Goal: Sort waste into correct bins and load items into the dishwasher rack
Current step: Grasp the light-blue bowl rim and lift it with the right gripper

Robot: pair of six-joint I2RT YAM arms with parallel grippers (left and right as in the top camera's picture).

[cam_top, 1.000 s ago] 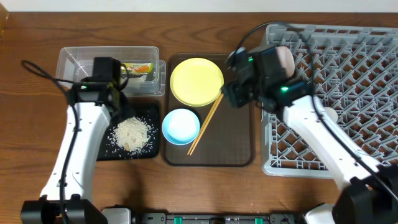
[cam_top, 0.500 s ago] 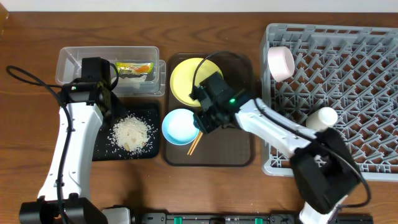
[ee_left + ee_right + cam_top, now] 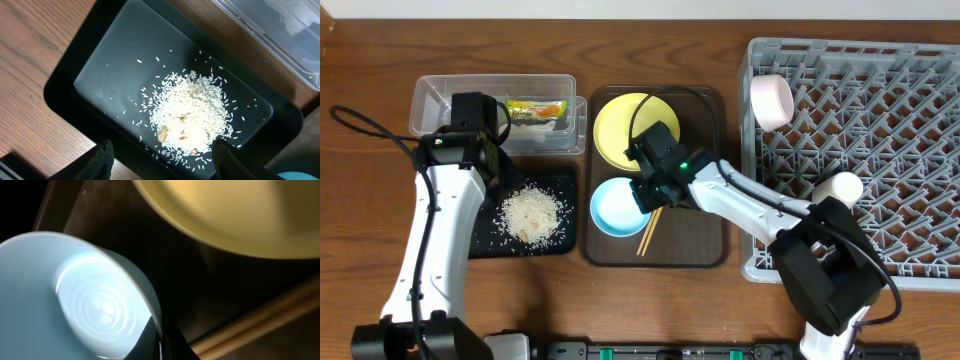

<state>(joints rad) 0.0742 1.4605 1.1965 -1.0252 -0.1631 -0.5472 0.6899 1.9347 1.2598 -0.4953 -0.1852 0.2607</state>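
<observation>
Loading step: right gripper (image 3: 645,197) pinched onto blue bowl (image 3: 618,210) rim, left gripper (image 3: 164,157) spread, empty; next, lift bowl into rack (image 3: 900,120).

No text that I can read, print on the snack wrapper (image 3: 538,109) too small, moulded round mark inside the light blue bowl (image 3: 95,305) without clear letters
</observation>
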